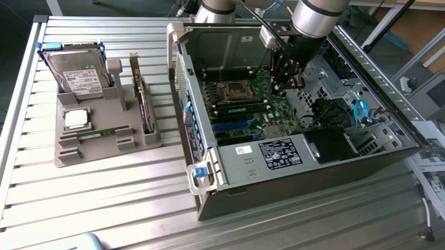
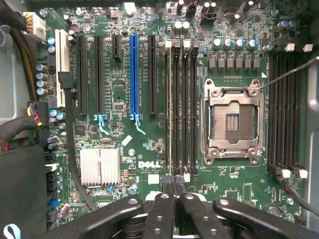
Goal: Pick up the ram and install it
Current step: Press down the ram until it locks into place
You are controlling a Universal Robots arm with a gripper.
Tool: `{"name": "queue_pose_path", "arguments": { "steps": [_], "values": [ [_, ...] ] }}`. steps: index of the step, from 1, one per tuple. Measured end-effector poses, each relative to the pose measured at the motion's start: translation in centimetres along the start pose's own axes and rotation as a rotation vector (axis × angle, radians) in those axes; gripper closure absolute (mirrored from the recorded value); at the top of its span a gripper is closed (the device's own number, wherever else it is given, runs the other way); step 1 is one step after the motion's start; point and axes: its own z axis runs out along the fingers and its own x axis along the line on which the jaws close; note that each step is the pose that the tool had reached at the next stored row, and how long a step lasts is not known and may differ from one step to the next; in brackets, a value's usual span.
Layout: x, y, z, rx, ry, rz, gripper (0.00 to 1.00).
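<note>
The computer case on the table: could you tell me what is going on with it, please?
The robot arm has reached into the open computer case. Its gripper is shut and sits above the memory slots beside the empty processor socket. One ram stick stands in a slot there; whether the gripper touches it is unclear. A second stick lies in the grey tray outside the case.

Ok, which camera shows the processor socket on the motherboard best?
The wrist view: it faces the processor socket squarely, with the metal frame and the centre both plain. The exterior view shows the socket smaller and at a slant, deep inside the computer case.
</note>
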Motion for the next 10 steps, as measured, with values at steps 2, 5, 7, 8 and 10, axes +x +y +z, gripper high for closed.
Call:
{"name": "queue_pose_path", "arguments": {
  "steps": [2,5,7,8,10],
  "values": [
    [0.0,0.00,0.22,0.0000,-0.0001,0.000,0.89],
    [0.0,0.00,0.58,0.0000,-0.0001,0.000,0.89],
    [0.0,-0.01,0.84,0.0000,0.0000,0.000,0.89],
    [0.0,-0.01,1.08,0.0000,0.0000,0.000,0.89],
    [0.0,-0.01,1.44,0.0000,-0.0002,0.000,0.89]
  ]
}}
